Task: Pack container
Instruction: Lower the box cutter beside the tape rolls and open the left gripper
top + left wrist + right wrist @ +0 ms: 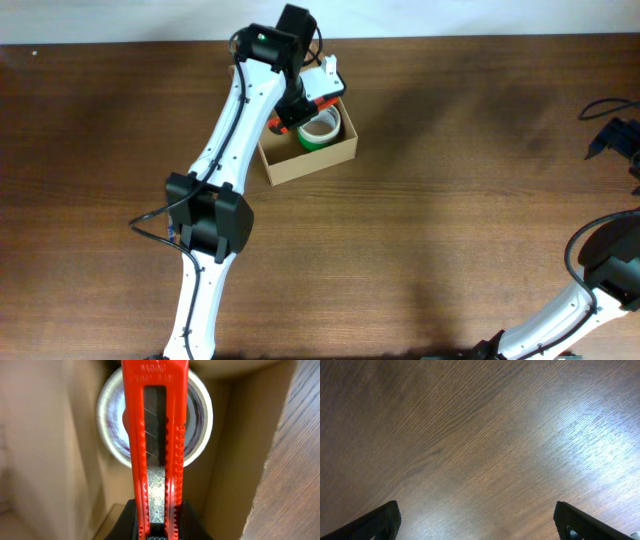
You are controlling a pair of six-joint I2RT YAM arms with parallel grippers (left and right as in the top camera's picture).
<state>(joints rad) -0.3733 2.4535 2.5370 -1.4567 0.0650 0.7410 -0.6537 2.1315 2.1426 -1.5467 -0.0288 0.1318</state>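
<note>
Worktop (450,220): dark brown wood, fine grain. Pale strip (500,15) runs along its far edge. Soft glare (590,430) on the grain, right wrist view.

Before you:
- cardboard box (300,166): matt tan paperboard, plain.
- box cutter (173,445): glossy red plastic with ridged edges. Its blade (156,485) is dull, speckled metal.
- tape roll (198,419): white and green.
- table (480,440): fine-grained wood with a satin sheen.

The box (315,162) opening is crowded by the left end effector (297,108), knife (175,435) and tape (201,412); open tabletop (470,190) is seen around it.
</note>
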